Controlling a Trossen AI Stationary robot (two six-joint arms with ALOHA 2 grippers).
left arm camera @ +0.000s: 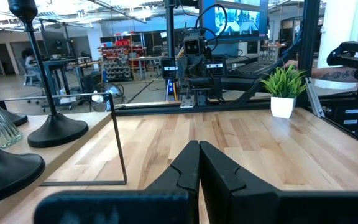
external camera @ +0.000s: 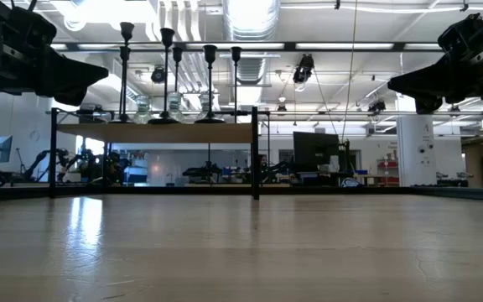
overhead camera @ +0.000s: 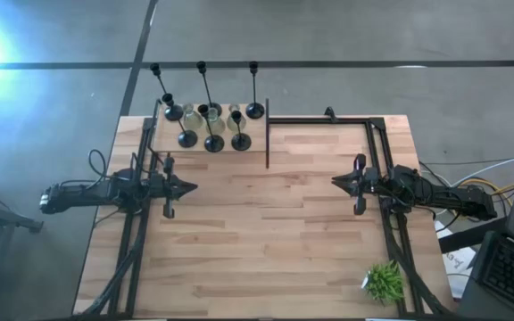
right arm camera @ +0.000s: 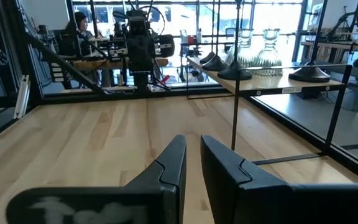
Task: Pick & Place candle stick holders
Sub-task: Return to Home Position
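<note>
A: End effector status?

B: My left end effector [overhead camera: 188,188] is closed, empty, above the light wooden table [overhead camera: 266,259]. My right end effector [overhead camera: 338,182] is slightly parted, empty. The black thin-stemmed and pale-green glass candle stick holders [overhead camera: 212,120] stand on the raised shelf [external camera: 153,132] at the far left.

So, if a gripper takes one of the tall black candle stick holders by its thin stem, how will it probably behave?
The tall black candle stick holder would probably stay stiff, since its stem looks rigid and straight. It may swing or tilt in the grip, because the round base hangs far below the cup. Pushed high up, it seems apt to tip, and the glass holders stand close beside it on the raised shelf.
</note>
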